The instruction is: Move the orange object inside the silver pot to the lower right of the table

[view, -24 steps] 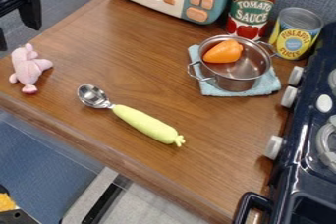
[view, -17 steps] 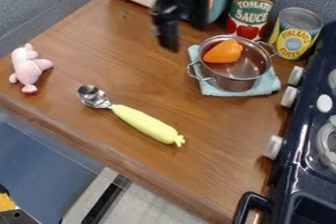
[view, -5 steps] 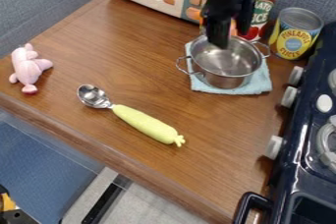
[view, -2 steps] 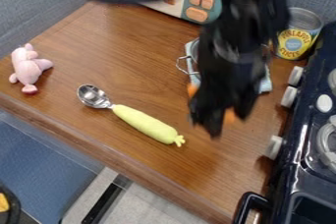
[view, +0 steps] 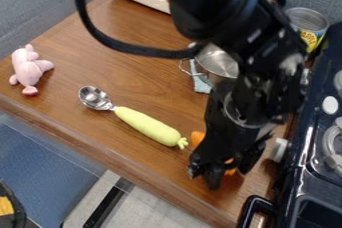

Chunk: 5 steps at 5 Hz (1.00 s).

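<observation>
Gripper (view: pixel 230 168) is low over the lower right of the worktop (view: pixel 110 32), and looks like it's pinching the orange object (view: pixel 198 138), with bits of orange poking out beside and between the fingers. So the thing's out of the silver pot (view: pixel 217 62) and pretty much where it's wanted; guessing it's held low so it won't roll when let go. Can't tell if it's touching the wood.

Pot's shiny, round metal with a thin wire handle, sitting on a pale blue cloth (view: pixel 202 84), probably to stop it sliding. Worktop's brown wood grain. The scoop (view: pixel 150 128) has a smooth, tapered yellow-green handle; the pink toy (view: pixel 29 69) looks soft and lumpy.
</observation>
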Available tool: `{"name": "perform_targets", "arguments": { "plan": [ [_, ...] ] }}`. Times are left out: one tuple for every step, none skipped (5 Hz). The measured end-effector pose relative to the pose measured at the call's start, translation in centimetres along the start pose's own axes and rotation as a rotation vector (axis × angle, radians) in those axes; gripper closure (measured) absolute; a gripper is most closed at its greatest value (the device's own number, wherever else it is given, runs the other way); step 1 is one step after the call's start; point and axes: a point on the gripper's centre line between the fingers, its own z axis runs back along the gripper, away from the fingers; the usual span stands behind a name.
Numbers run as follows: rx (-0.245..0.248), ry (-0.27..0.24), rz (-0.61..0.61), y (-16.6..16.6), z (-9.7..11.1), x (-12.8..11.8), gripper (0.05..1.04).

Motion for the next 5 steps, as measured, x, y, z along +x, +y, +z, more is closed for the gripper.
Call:
{"name": "perform_targets", "arguments": {
  "plan": [
    [-0.007,0.015,-0.009,-0.1,-0.1,-0.2,0.379],
    [0.004,0.040,-0.005,0.0,-0.2,0.1,0.112],
    [0.001,0.030,-0.025,0.0,0.1,0.4,0.079],
    [-0.046,-0.002,-0.054,-0.4,2.2,1.1,0.083],
    [-0.094,-0.044,-0.103,-0.9,5.7,2.8,0.083]
  ]
}}
